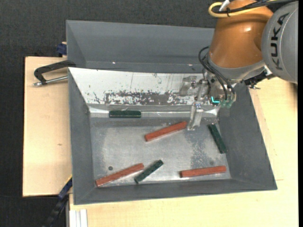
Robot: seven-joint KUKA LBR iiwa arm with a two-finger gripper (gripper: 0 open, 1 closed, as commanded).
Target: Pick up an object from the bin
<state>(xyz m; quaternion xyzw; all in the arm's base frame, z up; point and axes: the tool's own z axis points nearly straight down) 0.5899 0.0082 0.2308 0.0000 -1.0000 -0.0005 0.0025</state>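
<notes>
Near the middle of the bin (79, 141) floor lies a red stick (165, 131), flat and slanted, its right end raised toward the back wall. The gripper (194, 125) stands upright with its tip at that right end, touching it or just beside it; which one cannot be told, nor whether the tool is released or clenched. Above it the wrist, under its orange cover (236, 37), leans in from the right over the bin's back right corner. Just right of the gripper lies a dark green stick (218, 138). Another green stick (125, 113) lies along the back wall. At the front lie a red stick (202, 172), a short green stick (148, 170) and a longer red stick (119, 174).
</notes>
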